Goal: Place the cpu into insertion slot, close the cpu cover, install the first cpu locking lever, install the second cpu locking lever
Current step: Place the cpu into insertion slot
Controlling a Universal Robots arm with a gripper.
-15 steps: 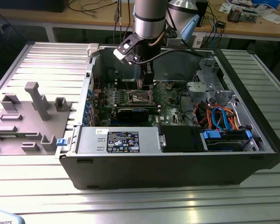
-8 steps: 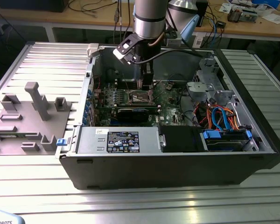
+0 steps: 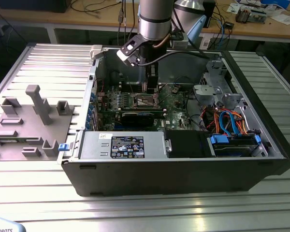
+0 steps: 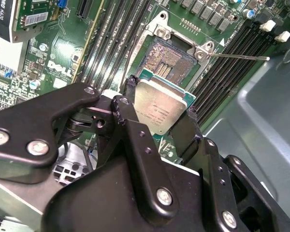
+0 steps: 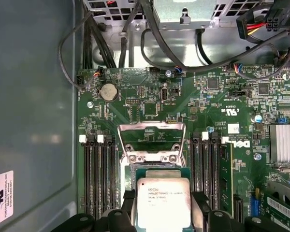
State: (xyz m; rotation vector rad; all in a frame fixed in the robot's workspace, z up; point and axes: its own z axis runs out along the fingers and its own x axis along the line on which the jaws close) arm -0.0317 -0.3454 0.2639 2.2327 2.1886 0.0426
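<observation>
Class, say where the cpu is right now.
In both wrist views the cpu is clamped in the gripper, close to the open insertion slot on the green circuit board, not yet seated in it.

Insertion slot (image 4: 165,59) uncovered, open from above; cpu cover (image 5: 152,137) raised at one edge; memory slots (image 5: 98,176) flank.

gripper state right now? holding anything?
Gripper: closed on the chip, pinched by its edges between the two fingers; the chip is not yet in the socket.
</observation>
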